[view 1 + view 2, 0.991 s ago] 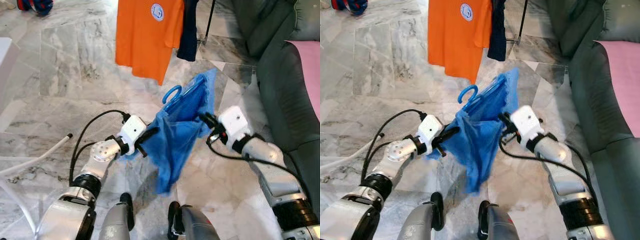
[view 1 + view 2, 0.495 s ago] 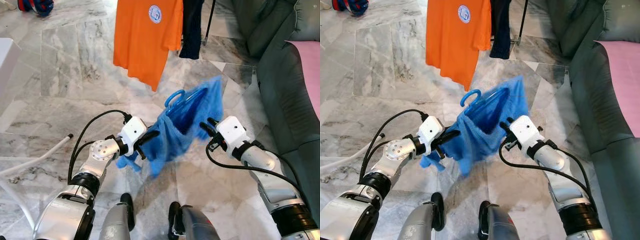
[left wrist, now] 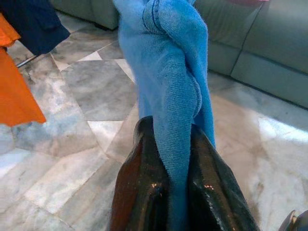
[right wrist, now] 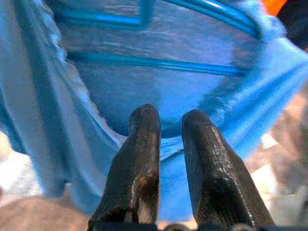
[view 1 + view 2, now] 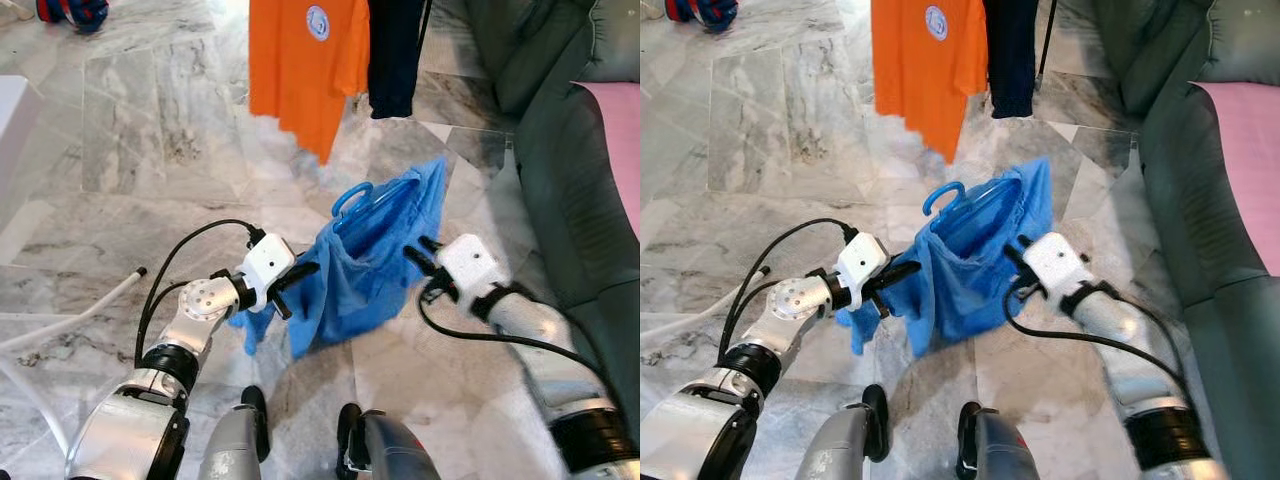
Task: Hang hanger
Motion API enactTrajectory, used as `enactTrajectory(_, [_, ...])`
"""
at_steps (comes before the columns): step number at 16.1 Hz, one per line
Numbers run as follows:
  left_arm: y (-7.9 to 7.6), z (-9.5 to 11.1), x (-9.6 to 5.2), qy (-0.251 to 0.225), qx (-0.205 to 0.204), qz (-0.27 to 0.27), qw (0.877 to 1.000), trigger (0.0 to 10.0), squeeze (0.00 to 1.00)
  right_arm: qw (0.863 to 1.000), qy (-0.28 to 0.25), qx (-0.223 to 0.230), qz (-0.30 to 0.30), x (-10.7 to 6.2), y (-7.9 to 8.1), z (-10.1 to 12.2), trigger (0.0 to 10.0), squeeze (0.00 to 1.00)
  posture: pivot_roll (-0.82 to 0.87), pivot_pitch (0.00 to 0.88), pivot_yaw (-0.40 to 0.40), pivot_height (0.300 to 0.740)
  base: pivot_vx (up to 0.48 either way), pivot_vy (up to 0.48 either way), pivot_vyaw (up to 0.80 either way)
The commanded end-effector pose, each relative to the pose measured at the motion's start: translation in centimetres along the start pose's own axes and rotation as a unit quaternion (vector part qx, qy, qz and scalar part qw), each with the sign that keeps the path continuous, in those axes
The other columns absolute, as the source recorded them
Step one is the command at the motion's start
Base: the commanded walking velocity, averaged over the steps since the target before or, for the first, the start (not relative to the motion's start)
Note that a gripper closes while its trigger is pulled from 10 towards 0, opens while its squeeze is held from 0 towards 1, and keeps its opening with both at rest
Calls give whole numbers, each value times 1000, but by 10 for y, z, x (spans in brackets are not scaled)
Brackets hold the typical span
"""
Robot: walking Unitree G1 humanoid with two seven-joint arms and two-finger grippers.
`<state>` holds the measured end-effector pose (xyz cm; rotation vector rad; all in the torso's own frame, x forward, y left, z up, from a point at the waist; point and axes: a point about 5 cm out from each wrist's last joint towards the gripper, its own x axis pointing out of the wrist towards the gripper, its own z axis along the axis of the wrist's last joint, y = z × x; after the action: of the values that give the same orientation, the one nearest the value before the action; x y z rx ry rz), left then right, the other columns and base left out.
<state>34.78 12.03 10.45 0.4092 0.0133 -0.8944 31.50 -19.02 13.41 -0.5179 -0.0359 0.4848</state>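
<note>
Clearly the left hand (image 5: pixel 292 287) pinches the soft blue shirt (image 5: pixel 365 262); right hand (image 5: pixel 420 258) is open beside its edge; grip the stiff hanger (image 5: pixel 352 193)

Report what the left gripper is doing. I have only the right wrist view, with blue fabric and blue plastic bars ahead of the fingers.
Observer: The left gripper is shut on a bunched fold of the blue knit garment, at its left edge.
Operator: Find the hook.
Observer: The blue plastic hanger has its hook sticking up out of the garment's top, hooked on nothing.
Operator: Name what lies beyond.
Observer: An orange T-shirt and a dark navy garment hang ahead, past the hook.
Operator: Place the right gripper.
Observer: The right gripper is at the garment's right edge.
</note>
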Motion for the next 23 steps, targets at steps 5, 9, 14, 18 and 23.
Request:
enactTrajectory(5, [4, 4, -6, 5, 59, -40, 997, 0, 0, 997, 43, -58, -11, -27, -30, -17, 0, 0, -131, 274, -9, 740, 0, 0, 0])
enactTrajectory(9, [-1, 4, -11, 17, 96, -116, 988, 0, 0, 989, 33, -132, 59, -40, -40, -3, 0, 0, -130, 273, -3, 740, 0, 0, 0])
enactTrajectory(14, [-6, 2, -9, 30, 112, -154, 981, 0, 0, 982, 11, -152, 111, -46, -51, 25, 0, 0, -143, 276, 0, 740, 0, 0, 0])
enactTrajectory(18, [-15, 13, -1, -2, 125, -192, 973, 0, 0, 980, 20, -128, 149, -42, -44, 16, 0, 0, -147, 286, 1, 740, 0, 0, 0])
enactTrajectory(23, [-16, 15, 1, -5, 127, -195, 973, 0, 0, 980, -1, -51, 193, -27, -38, 27, 10000, 1000, -134, 288, -4, 740, 0, 0, 0])
